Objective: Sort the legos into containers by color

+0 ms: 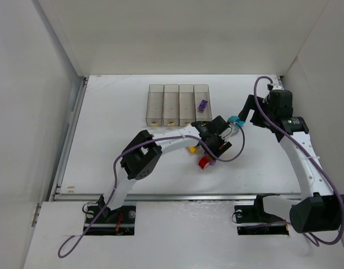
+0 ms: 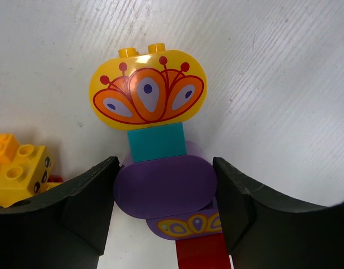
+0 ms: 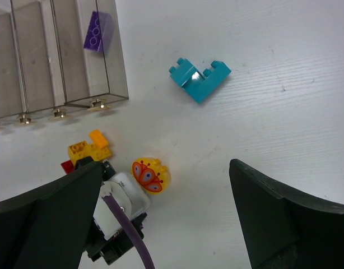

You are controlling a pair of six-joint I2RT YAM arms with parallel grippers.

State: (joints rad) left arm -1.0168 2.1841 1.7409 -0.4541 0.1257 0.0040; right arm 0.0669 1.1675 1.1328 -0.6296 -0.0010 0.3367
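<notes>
A joined clump of legos lies on the table in the left wrist view: a yellow oval brick with a peacock pattern (image 2: pixel 148 92), a teal brick (image 2: pixel 156 143), a purple oval brick (image 2: pixel 161 196), a patterned purple piece and a red one (image 2: pixel 201 253). My left gripper (image 2: pixel 164 178) is shut on the purple oval brick, both fingers touching its sides. Two joined yellow bricks (image 2: pixel 18 168) lie just to its left. My right gripper (image 3: pixel 167 188) hangs open above the table, empty. A teal lego pair (image 3: pixel 200 79) lies beyond it. The containers (image 1: pixel 155 103) stand in a row at the back.
One purple brick (image 3: pixel 97 32) lies in the rightmost container (image 3: pixel 113 61); the other bins look empty. In the top view the left gripper (image 1: pixel 219 143) sits mid-table beside a red piece (image 1: pixel 204 162), and the right gripper (image 1: pixel 246 112) hovers close to it on the right.
</notes>
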